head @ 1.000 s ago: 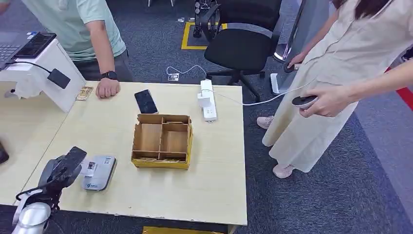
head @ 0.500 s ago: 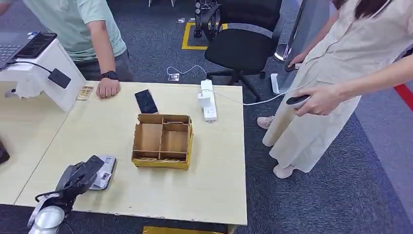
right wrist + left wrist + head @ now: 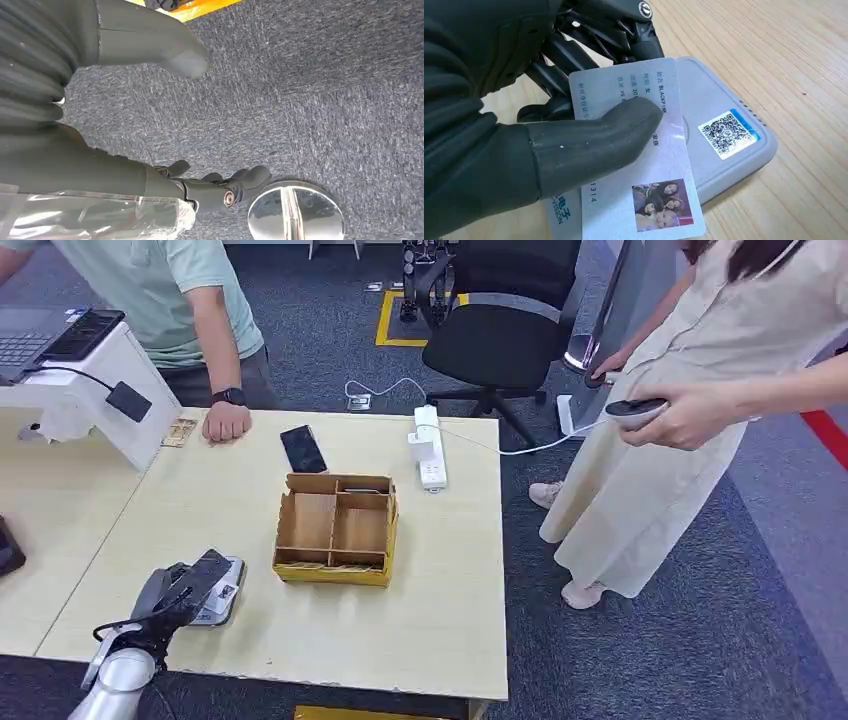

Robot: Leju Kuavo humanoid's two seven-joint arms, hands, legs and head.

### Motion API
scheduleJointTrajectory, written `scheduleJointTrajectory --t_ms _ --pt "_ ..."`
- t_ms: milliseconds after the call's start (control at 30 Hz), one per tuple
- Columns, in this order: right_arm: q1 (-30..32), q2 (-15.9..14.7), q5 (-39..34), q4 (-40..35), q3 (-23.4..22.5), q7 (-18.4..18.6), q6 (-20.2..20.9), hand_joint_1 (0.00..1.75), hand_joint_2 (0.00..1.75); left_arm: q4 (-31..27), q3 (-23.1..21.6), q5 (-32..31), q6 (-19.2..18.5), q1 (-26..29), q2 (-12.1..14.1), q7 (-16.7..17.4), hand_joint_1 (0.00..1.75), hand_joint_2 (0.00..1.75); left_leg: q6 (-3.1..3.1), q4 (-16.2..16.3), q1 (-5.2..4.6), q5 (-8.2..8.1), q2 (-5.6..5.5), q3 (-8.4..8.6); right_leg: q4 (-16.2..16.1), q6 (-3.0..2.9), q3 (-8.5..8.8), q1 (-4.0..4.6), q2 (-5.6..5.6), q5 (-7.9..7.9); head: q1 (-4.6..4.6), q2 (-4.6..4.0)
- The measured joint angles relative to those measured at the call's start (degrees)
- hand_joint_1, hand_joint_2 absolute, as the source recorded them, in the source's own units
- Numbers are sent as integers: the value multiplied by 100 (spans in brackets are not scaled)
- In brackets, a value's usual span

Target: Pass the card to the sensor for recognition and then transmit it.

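On a pale wood-grain table [image 3: 440,620] over grey carpet [image 3: 700,640], a cardboard box [image 3: 336,528] with compartments sits beside a phone [image 3: 302,448] and a white power strip [image 3: 430,446]. Near the front edge lies the sensor [image 3: 724,145], a rounded grey slab with a QR sticker. The left hand [image 3: 178,597] pinches the card [image 3: 639,165] (glossy white, printed text, a small photo) between thumb and fingers, flat over the sensor. The right hand [image 3: 150,125] hangs above carpet, fingers loosely apart, holding nothing.

A cardboard divided box [image 3: 335,528] sits mid-table, a black phone [image 3: 302,448] (face up) just behind it.
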Motion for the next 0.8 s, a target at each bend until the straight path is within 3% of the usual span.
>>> scheduleJointTrajectory --t_ms 200,367,600,733,800 --pt "0 0 -107 -9 0 -33 -2 0 175 -2 -2 9 59 -4 -33 -19 175 175 0 0 0 0 -1 7 0 0 4 0 0 0 2 0" --pt "12 0 -262 -44 -2 -33 -13 0 175 -179 2 405 48 36 -31 -195 175 175 -1 0 1 1 0 3 0 0 1 1 1 0 2 0" --pt "94 -2 -439 -127 -28 -50 -7 0 175 -1090 172 1152 31 291 192 -459 175 175 -2 1 2 2 4 -14 0 0 -19 1 5 1 0 0" --pt "118 -2 -463 -151 -42 -50 -7 0 175 -1465 343 1255 67 324 304 -550 175 175 -2 1 2 2 4 -26 0 -1 -32 1 4 0 0 0" --pt "119 0 -466 -173 -42 -50 -4 0 175 -1586 391 1140 259 304 313 -710 175 175 -2 1 2 2 4 -30 0 0 -36 1 5 0 2 0"
